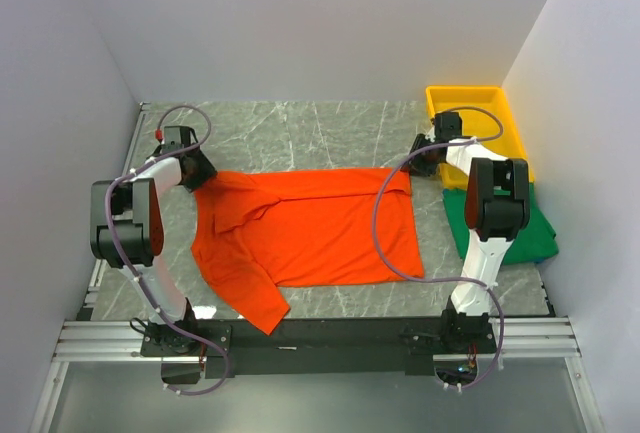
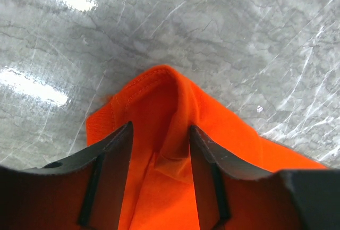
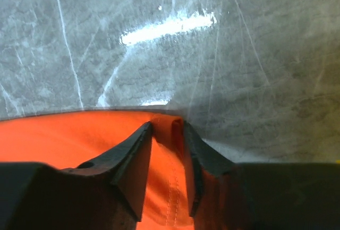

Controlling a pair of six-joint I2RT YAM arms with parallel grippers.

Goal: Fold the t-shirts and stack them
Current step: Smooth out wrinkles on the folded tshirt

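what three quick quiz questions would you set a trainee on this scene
1. True or false: the green shirt lies on top of the orange shirt.
2. The tray is: A yellow, B blue, C white.
3. Which shirt's cloth sits between the left fingers and between the right fingers?
Key: 1 false; 2 A; 3 orange.
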